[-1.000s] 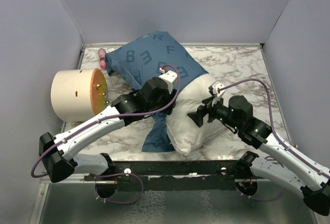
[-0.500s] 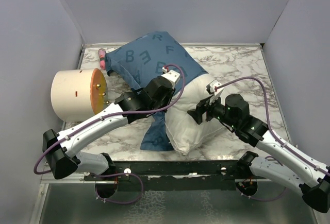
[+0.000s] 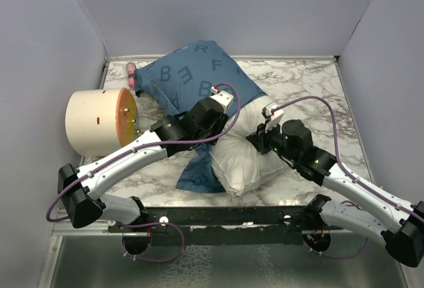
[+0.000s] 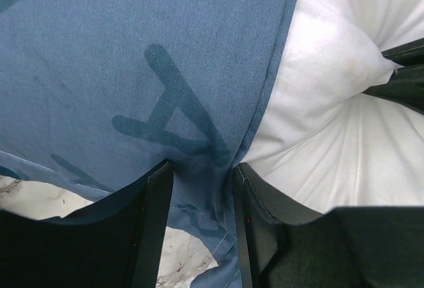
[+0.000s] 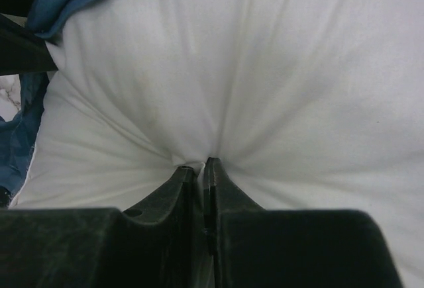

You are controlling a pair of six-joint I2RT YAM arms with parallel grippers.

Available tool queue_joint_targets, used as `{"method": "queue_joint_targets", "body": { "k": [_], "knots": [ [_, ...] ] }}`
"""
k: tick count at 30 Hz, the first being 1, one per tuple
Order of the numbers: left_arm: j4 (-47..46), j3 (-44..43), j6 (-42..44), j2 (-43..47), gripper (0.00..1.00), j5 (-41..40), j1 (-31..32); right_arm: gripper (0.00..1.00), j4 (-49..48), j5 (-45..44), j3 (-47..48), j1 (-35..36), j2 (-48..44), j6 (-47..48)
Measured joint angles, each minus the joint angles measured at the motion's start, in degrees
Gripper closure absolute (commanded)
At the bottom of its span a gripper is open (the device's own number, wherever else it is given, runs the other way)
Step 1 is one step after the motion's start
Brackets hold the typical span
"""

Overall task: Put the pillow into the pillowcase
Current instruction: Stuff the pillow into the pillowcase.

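Note:
The white pillow [image 3: 242, 162] lies mid-table, its far end tucked under the blue lettered pillowcase [image 3: 192, 73]. A flap of the case hangs down along the pillow's left side. My left gripper [image 3: 222, 119] sits at that seam, where case meets pillow. In the left wrist view its fingers [image 4: 156, 195] stand partly apart, with the pillowcase [image 4: 132, 69] edge draped between them and marble showing through the gap. The pillow [image 4: 331, 122] lies just to their right. My right gripper [image 3: 255, 141] presses into the pillow's right side. In the right wrist view its jaws [image 5: 199, 163] pinch a fold of pillow [image 5: 265, 69] fabric.
A cream cylinder with an orange face [image 3: 99, 121] lies on its side at the left edge. A small pink object [image 3: 131, 73] sits at the back left by the pillowcase corner. Grey walls enclose the marble table [image 3: 311, 83] on three sides.
My right gripper moved left into the pillow and closed from wide open onto a pinch of its fabric. My left gripper crept slightly right along the pillowcase edge.

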State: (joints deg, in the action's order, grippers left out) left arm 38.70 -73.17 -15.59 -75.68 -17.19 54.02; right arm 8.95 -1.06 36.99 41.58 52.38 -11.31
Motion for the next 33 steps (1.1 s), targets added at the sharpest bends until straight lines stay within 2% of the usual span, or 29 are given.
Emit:
{"method": "queue_joint_targets", "body": {
  "k": [5, 8, 13, 19, 25, 30, 33],
  "knots": [
    [0.00, -0.24, 0.15, -0.13, 0.68, -0.02, 0.00, 0.94, -0.42, -0.28, 0.00, 0.00, 0.83, -0.57],
    [0.00, -0.35, 0.17, -0.31, 0.88, 0.02, 0.00, 0.95, -0.55, -0.33, -0.02, 0.00, 1.01, -0.76],
    [0.22, -0.66, 0.50, -0.44, 0.99, 0.42, 0.00, 0.96, -1.27, -0.33, -0.35, 0.00, 1.25, -1.07],
    [1.22, -1.97, 0.76, -0.13, 1.00, 2.36, 0.00, 0.97, -2.21, -0.35, -0.74, 0.00, 2.08, -1.11],
    [0.09, -2.29, 1.31, 1.22, 1.00, 10.23, -0.68, 0.99, -6.75, 0.66, -1.36, -0.02, 4.83, -1.36],
    [-6.05, -2.60, -1.46, 0.31, 1.00, 20.61, -2.19, 0.99, -18.53, 3.28, -0.81, -0.55, 11.08, -3.30],
    [-11.50, -2.58, -4.87, -0.74, 1.00, 25.29, -3.08, 0.99, -26.34, 1.88, 0.66, -0.96, 14.53, -3.82]
  ]
}}
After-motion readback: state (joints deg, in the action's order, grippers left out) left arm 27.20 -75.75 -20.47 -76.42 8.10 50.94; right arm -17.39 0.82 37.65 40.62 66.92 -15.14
